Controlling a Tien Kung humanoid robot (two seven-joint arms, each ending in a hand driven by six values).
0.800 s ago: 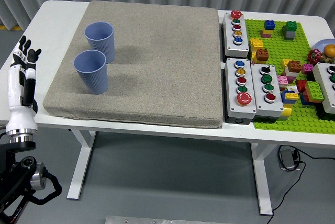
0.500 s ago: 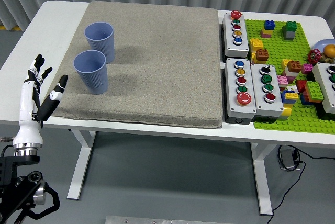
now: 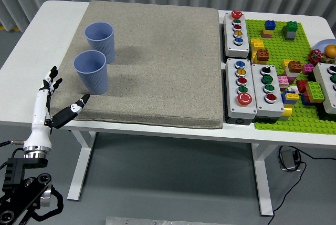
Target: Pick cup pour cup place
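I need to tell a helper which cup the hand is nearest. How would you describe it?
Find the grey mat covering the table's left part. Two blue cups stand near its left edge; take the near cup, closest to the table's front. The far cup stands behind it, farther from the open left hand.

I count two blue cups: the near cup (image 3: pixel 92 71) and the far cup (image 3: pixel 100 41), both on one grey mat (image 3: pixel 157 51). Beside it I see three full button boxes (image 3: pixel 236 27) (image 3: pixel 241 89) (image 3: pixel 269 84), with a fourth (image 3: pixel 329 85) cut by the edge, and one green brick baseplate (image 3: pixel 294 46). One robot hand (image 3: pixel 52 106) of mine shows.
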